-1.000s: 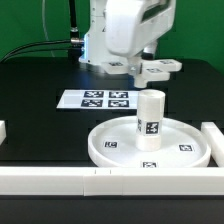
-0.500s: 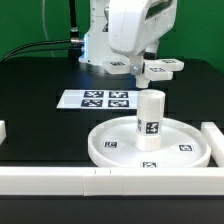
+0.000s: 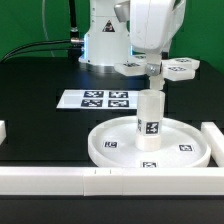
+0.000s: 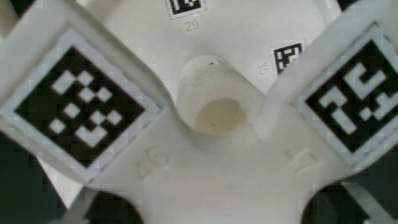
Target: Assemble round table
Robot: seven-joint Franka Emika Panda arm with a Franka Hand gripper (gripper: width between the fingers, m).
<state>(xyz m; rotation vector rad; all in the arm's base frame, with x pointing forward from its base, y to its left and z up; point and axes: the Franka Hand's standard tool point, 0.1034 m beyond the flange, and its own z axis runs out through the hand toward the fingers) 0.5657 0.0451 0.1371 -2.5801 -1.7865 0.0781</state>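
Observation:
The round disc (image 3: 103, 150) lies on the black table with the short cylinder leg (image 3: 149, 118) standing upright at its middle. My gripper (image 3: 155, 70) is shut on the cross-shaped piece (image 3: 181, 67) and holds it in the air just above the leg's top, slightly toward the exterior view's right. In the wrist view the cross-shaped piece (image 4: 205, 70) fills most of the picture, with its tagged arms showing. Only thin edges of my fingers (image 4: 365, 195) show beside it. The leg and disc show between the piece's arms in the wrist view.
The marker board (image 3: 100, 99) lies flat behind the disc. White border blocks stand along the front edge (image 3: 60, 181), at the exterior view's right (image 3: 213, 138) and left (image 3: 3, 130). The robot base (image 3: 105, 45) stands at the back.
My arm has moved toward the exterior view's right, carrying the cross-shaped piece from behind the leg to just over its top. The leg and disc have not moved.

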